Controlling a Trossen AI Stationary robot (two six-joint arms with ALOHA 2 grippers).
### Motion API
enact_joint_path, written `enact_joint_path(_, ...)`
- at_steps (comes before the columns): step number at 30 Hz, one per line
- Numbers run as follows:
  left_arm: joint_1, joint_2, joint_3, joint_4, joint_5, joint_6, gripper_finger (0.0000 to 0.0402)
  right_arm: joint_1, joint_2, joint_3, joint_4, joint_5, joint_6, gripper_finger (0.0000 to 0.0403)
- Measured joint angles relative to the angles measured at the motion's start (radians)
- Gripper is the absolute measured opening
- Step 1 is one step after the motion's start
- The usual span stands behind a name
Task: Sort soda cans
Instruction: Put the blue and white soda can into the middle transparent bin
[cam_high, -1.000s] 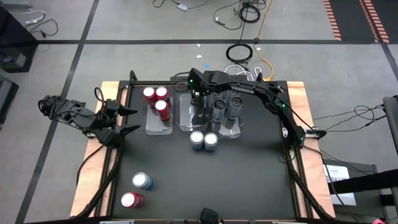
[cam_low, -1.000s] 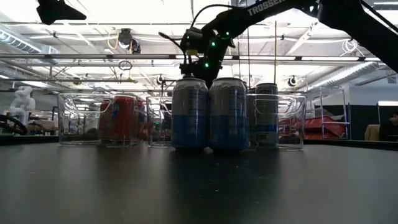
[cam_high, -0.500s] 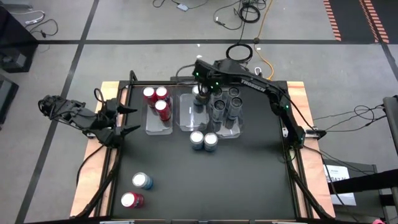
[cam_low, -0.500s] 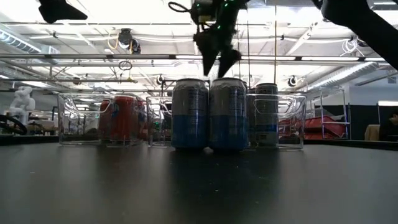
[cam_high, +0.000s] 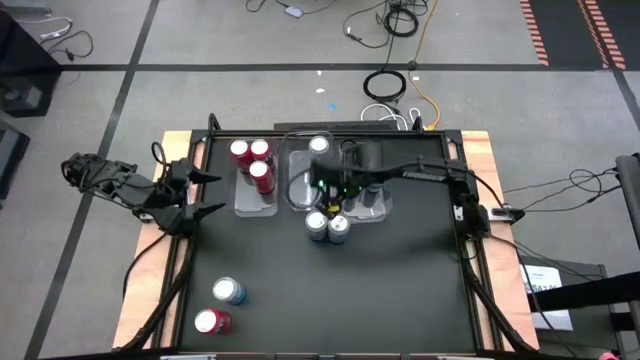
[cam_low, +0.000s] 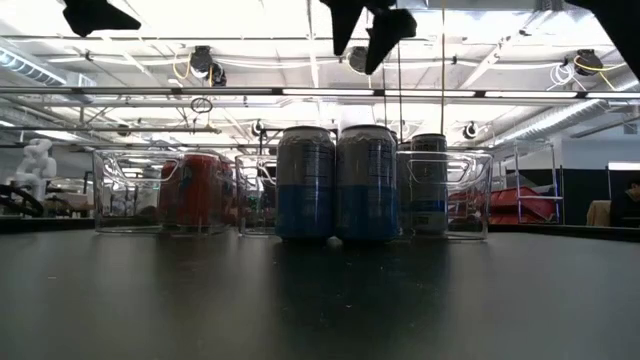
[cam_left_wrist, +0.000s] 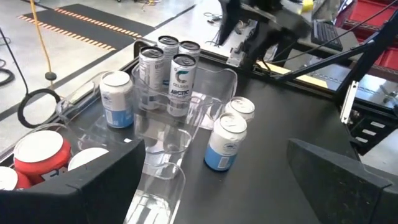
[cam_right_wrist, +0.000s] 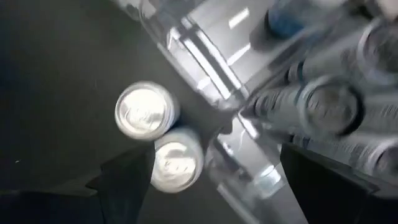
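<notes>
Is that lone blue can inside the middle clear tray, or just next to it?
Inside. The blue can stands upright within the middle tray, whose clear walls surround it in the left wrist view; from above its top sits within the tray's outline.

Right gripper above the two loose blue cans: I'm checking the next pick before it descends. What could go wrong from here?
The two blue cans stand touching, so the open right gripper coming down on one may well tip or push the other. They also stand close against the clear trays, so a jaw might catch a tray wall and shift the dark grey cans inside.
</notes>
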Motion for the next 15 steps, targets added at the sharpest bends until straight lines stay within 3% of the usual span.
enact_joint_path(8,0.0,0.0,0.0,-0.003,0.032,-0.001,0.04,0.089,0.002,-0.145,0.027,-0.09,0.155,0.0339)
enact_joint_path(15,0.0,0.0,0.0,-0.004,0.122,-0.002,0.04,0.079,-0.008,-0.335,0.148,-0.159,0.136,0.0339)
